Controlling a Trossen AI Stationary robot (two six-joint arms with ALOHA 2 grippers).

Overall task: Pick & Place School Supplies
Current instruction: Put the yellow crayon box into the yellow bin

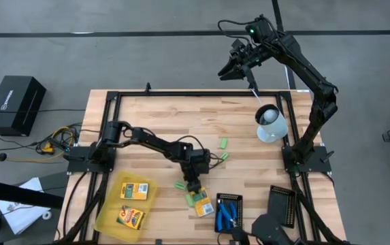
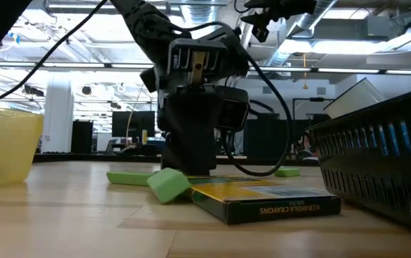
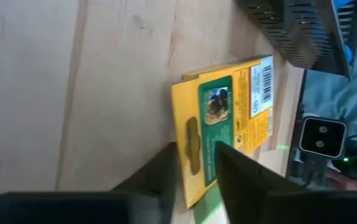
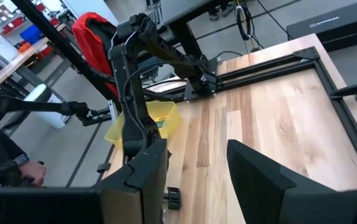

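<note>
A yellow-orange pack with green print [image 1: 203,205] [image 2: 262,197] [image 3: 228,112] lies near the table's near edge, one end beside a green block [image 1: 190,199] [image 2: 168,185]. My left gripper [image 1: 193,189] [image 3: 197,168] stands right over that end, fingers pointing down and a narrow gap apart. One finger is beside the pack's short edge, the other over its printed face. Two more packs [image 1: 134,190] [image 1: 131,218] lie in the yellow tray [image 1: 106,214]. Blue-handled pliers [image 1: 227,212] lie in a black tray. My right gripper [image 1: 230,71] [image 4: 197,174] is open, raised beyond the far edge. My left gripper comes at the pack's end [image 3: 194,155] from above, slanting toward the near edge, with that corner showing between its fingers. I cannot tell whether the fingers touch the pack. The pack rests on the table.
Other green blocks lie at mid-table [image 1: 224,143] [image 1: 223,156] and by the left gripper [image 1: 180,185]. A second black ribbed tray [image 1: 283,204] [image 2: 384,165] sits at the near right. A white round thing [image 1: 271,124] stands near the right arm. Bare wood lies toward the far edge.
</note>
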